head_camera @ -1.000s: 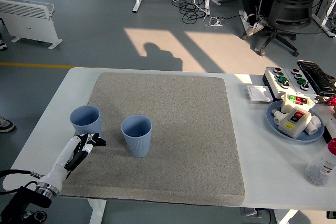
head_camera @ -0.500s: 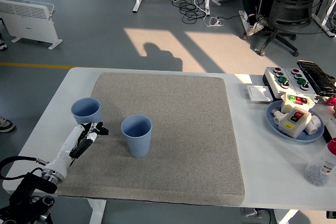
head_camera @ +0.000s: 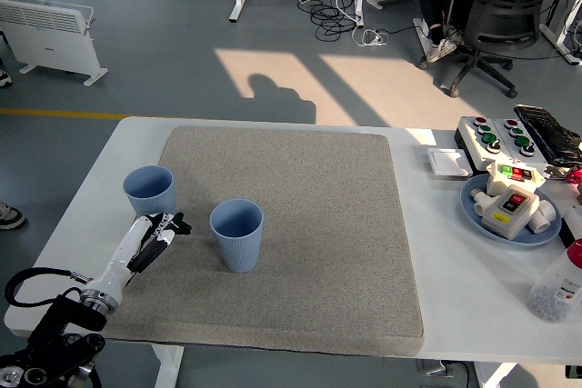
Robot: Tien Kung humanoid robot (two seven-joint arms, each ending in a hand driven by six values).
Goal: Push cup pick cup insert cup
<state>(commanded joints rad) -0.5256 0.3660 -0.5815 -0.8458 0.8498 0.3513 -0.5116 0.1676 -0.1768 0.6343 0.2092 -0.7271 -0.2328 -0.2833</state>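
Observation:
Two blue ribbed cups stand upright on the grey mat (head_camera: 300, 224). One cup (head_camera: 149, 191) is near the mat's left edge. The other cup (head_camera: 236, 234) stands to its right and a little nearer to me. My left hand (head_camera: 164, 230) reaches in from the lower left on a white forearm. Its fingers are loosely spread and hold nothing. It sits just below and right of the left cup, close to its base, between the two cups. My right arm does not show.
At the right of the white table (head_camera: 82, 224) sit a blue plate (head_camera: 477, 217) carrying a switch box, a button panel (head_camera: 496, 136), a small white tray (head_camera: 449, 162) and a clear bottle (head_camera: 556, 290). An office chair (head_camera: 509, 6) stands on the floor beyond.
The left cup has slid away from me toward the mat's far side. My left hand has followed it, moving up and slightly right.

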